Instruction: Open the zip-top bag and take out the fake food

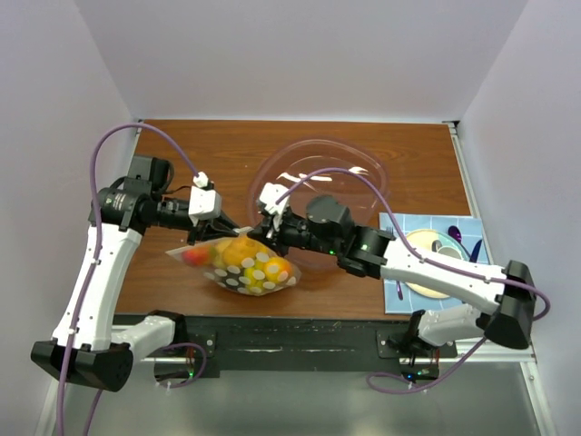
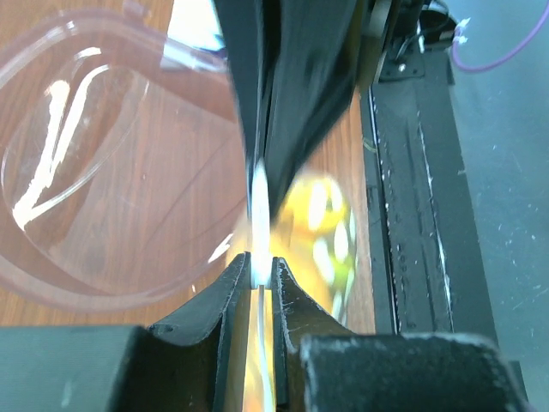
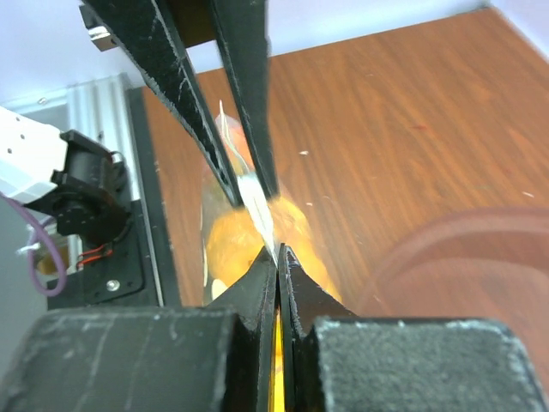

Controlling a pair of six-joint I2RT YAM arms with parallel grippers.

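The zip-top bag [image 1: 247,265], clear with white dots, hangs just above the table's front middle, full of fake food [image 1: 238,254] in yellow, orange and red. My left gripper [image 1: 238,228] is shut on the bag's top strip from the left; in the left wrist view its jaws [image 2: 260,270] pinch the white strip [image 2: 258,193]. My right gripper [image 1: 261,227] is shut on the same top edge from the right, right against the left one. In the right wrist view the jaws [image 3: 279,254] pinch the strip [image 3: 255,199], with orange food [image 3: 232,240] below.
A large clear pinkish bowl [image 1: 363,168] stands behind the grippers at the table's middle; it also fills the left of the left wrist view [image 2: 103,172]. A blue mat with a plate [image 1: 434,263], cup and fork lies at the right. The black front rail [image 1: 290,341] runs below.
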